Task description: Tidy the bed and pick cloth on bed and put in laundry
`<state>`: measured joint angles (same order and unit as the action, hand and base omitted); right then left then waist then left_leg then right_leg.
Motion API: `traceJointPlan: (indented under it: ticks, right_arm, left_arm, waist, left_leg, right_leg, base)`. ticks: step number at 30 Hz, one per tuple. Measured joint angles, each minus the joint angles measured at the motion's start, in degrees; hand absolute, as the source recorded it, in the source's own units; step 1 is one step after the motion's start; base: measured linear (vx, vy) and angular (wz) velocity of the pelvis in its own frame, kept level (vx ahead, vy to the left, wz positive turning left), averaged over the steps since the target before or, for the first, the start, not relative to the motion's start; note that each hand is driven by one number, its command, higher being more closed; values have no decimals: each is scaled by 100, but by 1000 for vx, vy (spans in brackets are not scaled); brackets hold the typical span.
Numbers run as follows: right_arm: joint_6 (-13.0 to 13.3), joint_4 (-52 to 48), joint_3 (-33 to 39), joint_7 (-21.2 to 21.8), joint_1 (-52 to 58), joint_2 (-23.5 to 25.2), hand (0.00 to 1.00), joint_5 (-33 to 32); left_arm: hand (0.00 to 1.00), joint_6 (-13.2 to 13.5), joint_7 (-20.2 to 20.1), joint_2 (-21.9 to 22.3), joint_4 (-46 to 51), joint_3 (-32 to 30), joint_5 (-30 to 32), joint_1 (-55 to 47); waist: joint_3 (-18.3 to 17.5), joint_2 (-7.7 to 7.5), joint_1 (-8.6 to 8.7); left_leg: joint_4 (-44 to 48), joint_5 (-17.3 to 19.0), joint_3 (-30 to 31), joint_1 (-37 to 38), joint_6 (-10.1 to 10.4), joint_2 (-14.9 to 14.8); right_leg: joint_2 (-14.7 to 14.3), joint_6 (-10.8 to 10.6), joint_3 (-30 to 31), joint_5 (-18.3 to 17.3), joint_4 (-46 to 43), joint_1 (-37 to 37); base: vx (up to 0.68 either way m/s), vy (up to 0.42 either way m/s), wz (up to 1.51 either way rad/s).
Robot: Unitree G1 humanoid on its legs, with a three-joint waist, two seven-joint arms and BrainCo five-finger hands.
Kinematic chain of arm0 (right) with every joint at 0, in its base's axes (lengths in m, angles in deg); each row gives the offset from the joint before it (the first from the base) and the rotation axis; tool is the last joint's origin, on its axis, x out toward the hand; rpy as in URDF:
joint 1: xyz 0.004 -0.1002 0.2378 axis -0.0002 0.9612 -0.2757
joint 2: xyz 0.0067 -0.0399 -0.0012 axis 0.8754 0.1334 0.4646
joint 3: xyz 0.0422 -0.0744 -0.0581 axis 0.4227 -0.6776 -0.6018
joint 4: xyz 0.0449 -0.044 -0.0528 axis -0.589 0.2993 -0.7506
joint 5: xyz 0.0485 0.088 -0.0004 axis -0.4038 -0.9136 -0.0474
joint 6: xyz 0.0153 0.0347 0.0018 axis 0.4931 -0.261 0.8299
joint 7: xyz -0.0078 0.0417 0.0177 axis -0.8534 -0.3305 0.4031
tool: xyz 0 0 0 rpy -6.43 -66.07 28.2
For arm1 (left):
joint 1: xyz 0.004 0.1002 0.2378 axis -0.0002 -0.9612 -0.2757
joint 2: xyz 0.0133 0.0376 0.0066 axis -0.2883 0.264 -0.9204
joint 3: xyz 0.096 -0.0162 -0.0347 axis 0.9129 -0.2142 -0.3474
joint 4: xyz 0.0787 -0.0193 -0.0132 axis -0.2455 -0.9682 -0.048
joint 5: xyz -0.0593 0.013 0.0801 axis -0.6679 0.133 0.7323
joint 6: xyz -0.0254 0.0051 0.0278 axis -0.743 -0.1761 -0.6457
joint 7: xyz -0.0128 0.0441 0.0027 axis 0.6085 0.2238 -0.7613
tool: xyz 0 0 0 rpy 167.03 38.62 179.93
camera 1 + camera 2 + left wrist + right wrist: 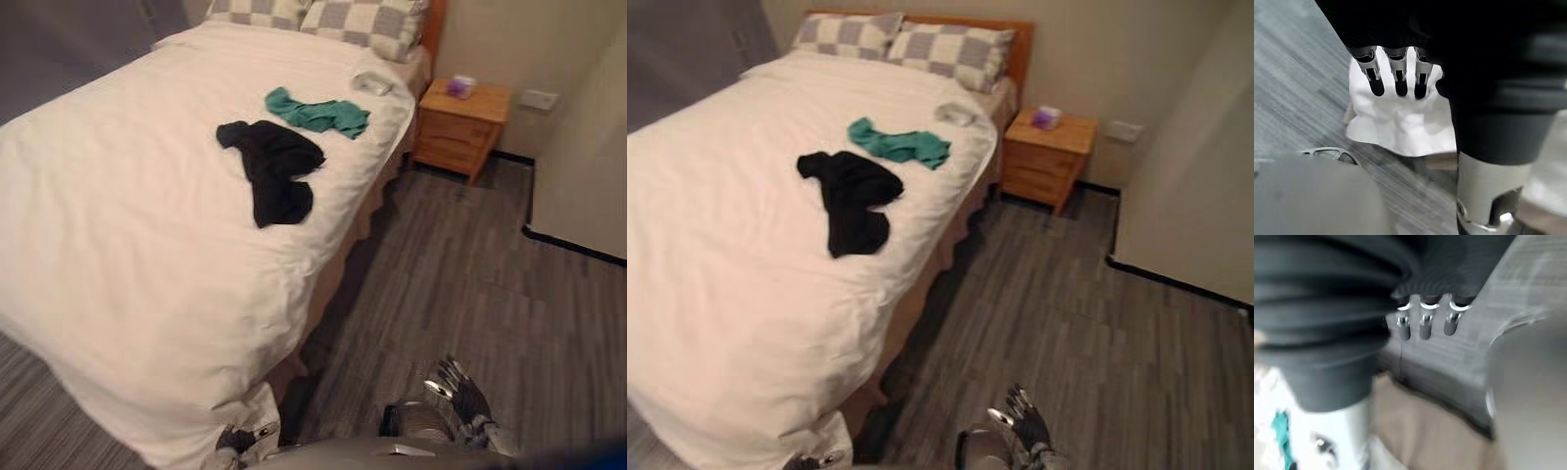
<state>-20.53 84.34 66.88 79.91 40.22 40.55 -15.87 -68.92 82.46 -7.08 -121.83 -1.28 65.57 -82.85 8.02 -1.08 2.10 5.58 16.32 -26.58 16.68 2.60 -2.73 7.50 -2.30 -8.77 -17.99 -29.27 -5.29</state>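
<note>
A black cloth (274, 174) lies crumpled on the white duvet (127, 225), near the bed's right side. A green cloth (319, 115) lies just beyond it, toward the checked pillows (364, 22). Both hands hang low, well short of the cloths. My left hand (239, 439) is by the duvet's near corner (1400, 122); its fingers (1398, 73) hang straight and hold nothing. My right hand (460, 397) hangs over the floor beside the bed with relaxed fingers (1424, 325), empty.
A small pale item (372, 83) lies on the bed by the pillows. A wooden nightstand (456, 127) with a purple thing (460, 86) on top stands past the bed's right side. A wall corner (583, 157) juts out at the right, with grey plank floor (460, 284) between.
</note>
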Motion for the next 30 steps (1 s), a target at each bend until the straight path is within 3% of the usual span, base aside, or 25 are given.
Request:
traceJointPlan:
  ticks: [2, 3, 6, 8, 12, 14, 16, 17, 18, 24, 30]
  right_arm:
    - [-117, 105, 141, -75, 103, -99, 0, 26]
    - [-164, 137, 138, -117, 94, -130, 0, 27]
    - [-394, 169, 130, -284, 79, -75, 0, -163]
    - [-494, 223, 117, -349, 59, -57, 0, -402]
    - [-825, 260, 33, -421, -25, -69, 0, -775]
    - [-951, 260, 5, -401, -53, -74, 0, -708]
    - [-1077, 304, -113, -322, -162, -119, 0, -562]
    - [-1122, 366, -149, -290, -247, -170, 0, -488]
    - [-1495, 475, -2, -542, -251, -241, 0, -777]
    - [-1485, 472, 13, -543, -249, -238, 0, -781]
    - [-1249, 457, 309, -681, -172, -74, 0, -827]
  left_arm:
    - [0, -60, -13, 95, -129, 184, 3, 59]
    - [0, -96, -15, 106, -129, 248, 18, 56]
    - [0, -122, -207, 31, -125, 315, 146, 80]
    - [0, -122, -260, -32, -115, 379, 145, 156]
    - [0, -106, -268, -70, -118, 406, 119, 162]
    - [0, -73, -272, -83, -116, 341, 59, 161]
    - [0, -45, -278, -63, -120, 197, -1, 113]
    - [0, -30, -275, -41, -119, 200, -27, 77]
    - [0, -345, -118, 22, -239, 321, -88, 151]
    - [0, -345, -118, 7, -239, 322, -87, 131]
    - [0, -198, -109, 13, -170, 242, -493, 83]
  waist:
    - [-13, 351, 42]
    - [-27, 390, 36]
    - [-54, 338, 41]
    - [-63, 254, 30]
    - [-61, 228, 16]
    - [-30, 175, 2]
    - [35, 88, -62]
    - [18, 161, -140]
    - [40, 377, -163]
    - [42, 355, -153]
    - [97, 296, -166]
  left_leg:
    - [-149, -273, 94, 39, 14, -201]
    - [-162, -315, 57, 37, 33, -277]
    - [-176, -463, 28, 31, 69, -365]
    - [-177, -551, 17, 18, 83, -366]
    - [-77, -565, -153, -7, 102, -360]
    - [282, -545, 30, -128, 71, -312]
    - [784, -419, 690, -353, -125, -269]
    - [762, -294, 1163, -367, -220, -185]
    - [45, -10, 1603, -62, 259, -522]
    - [140, -159, 1606, -107, 200, -393]
    - [-22, -153, 1302, -368, 169, -484]
  right_leg:
    - [-465, 124, 60, 514, 972, 388]
    - [-581, 180, 155, 684, 1260, 462]
    - [-784, 223, 330, 1091, 1946, 697]
    - [-836, 214, 456, 1384, 2423, 841]
    - [-930, 208, 844, 2028, 3375, 1114]
    - [-895, 210, 1141, 2139, 3475, 1130]
    - [-827, 198, 1482, 2171, 3474, 1112]
    - [-877, 203, 1668, 2162, 3476, 1070]
    - [-1265, 259, 1197, 2486, 3513, 782]
    - [-1124, 285, 1191, 2435, 3514, 779]
    - [-931, 281, 476, 2426, 3428, 545]
  base:
    - [119, -91, -55]
    - [64, -59, -54]
    - [-19, -78, -41]
    - [-53, -50, -36]
    - [-99, -52, -51]
    - [-93, -64, -59]
    - [-85, -56, -79]
    - [-56, -14, -56]
    - [-21, 15, -41]
    - [4, 36, -1]
    - [-29, 26, 21]
